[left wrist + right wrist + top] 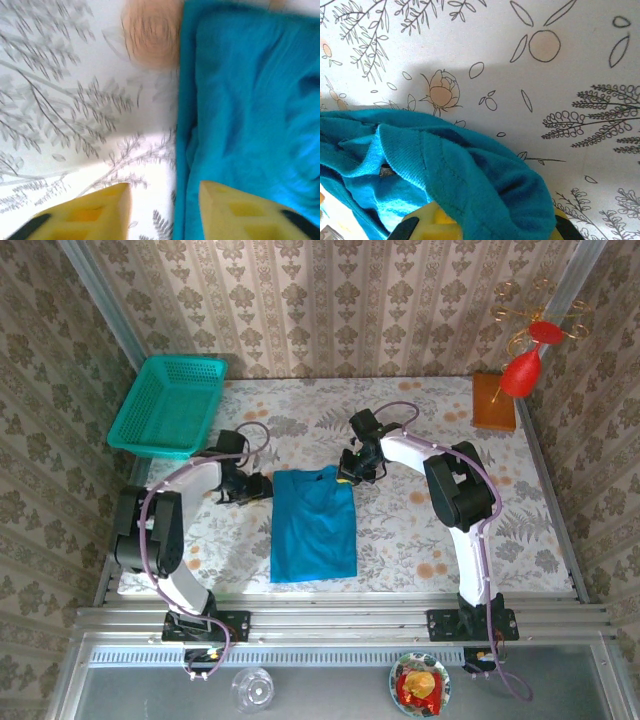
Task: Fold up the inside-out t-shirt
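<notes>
Floral-patterned table (420,540) bears the t-shirt (313,530), teal basket (168,405), brown block (494,402)

Flat in the table's (440,540) middle: bright blue inside-out t-shirt (314,525), folded into a tall narrow panel, far edge bunched.

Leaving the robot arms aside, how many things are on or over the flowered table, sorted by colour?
Blue: 1, the t-shirt
Teal: 1, the mesh basket
Brown: 1, the block
Red and gold: 1, the ornament over the block
Total: 4
</notes>
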